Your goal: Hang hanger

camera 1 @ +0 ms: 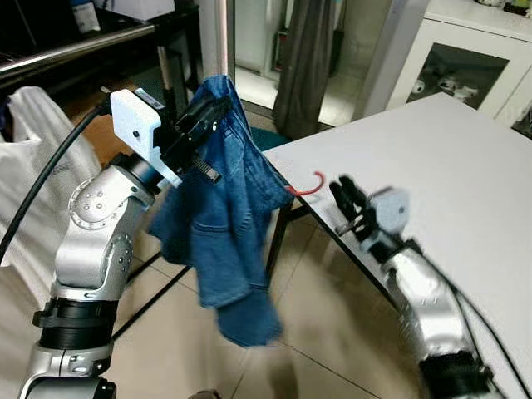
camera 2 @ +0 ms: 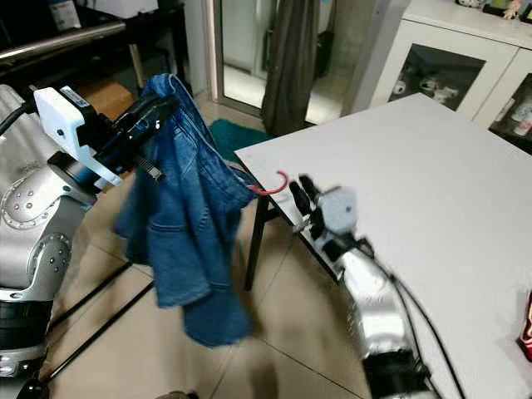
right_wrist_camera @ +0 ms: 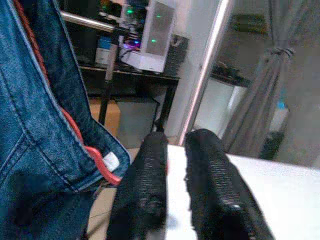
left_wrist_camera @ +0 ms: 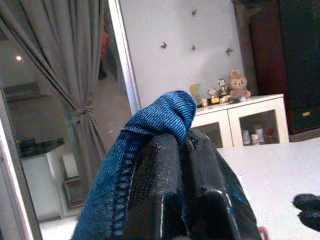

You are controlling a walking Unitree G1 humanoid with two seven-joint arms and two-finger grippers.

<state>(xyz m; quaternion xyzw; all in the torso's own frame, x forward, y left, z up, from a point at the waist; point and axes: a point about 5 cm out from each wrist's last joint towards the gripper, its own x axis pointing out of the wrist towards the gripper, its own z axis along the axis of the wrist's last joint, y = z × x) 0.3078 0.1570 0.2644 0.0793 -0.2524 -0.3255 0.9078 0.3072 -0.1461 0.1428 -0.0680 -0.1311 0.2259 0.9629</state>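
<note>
Hanger: a red plastic hanger (camera 1: 309, 188) is threaded inside a blue denim garment; its curved hook sticks out at the garment's right side, just over the near left corner of the table.
Garment: the blue denim garment (camera 1: 223, 224) is held up at its top and hangs loosely down to the left of the table, above the tiled floor.
Left gripper: the left gripper (camera 1: 214, 112) is raised on the left and is clamped on the top fold of the denim; in the left wrist view the cloth is seen pinched between the black fingers (left_wrist_camera: 165, 195).
Right gripper: the right gripper (camera 2: 304, 199) is held just right of the red hook, its fingers narrowly parted with nothing between them.
Table: a white rectangular table (camera 1: 449, 174) fills the right side.
Surroundings: a grey curtain (camera 1: 301, 58) hangs far behind, a white glass-door cabinet (camera 2: 449, 62) stands far right, and a metal rail (camera 1: 75, 50) crosses the far left.
Floor: beige tiles (camera 1: 324, 332) lie below.
</note>
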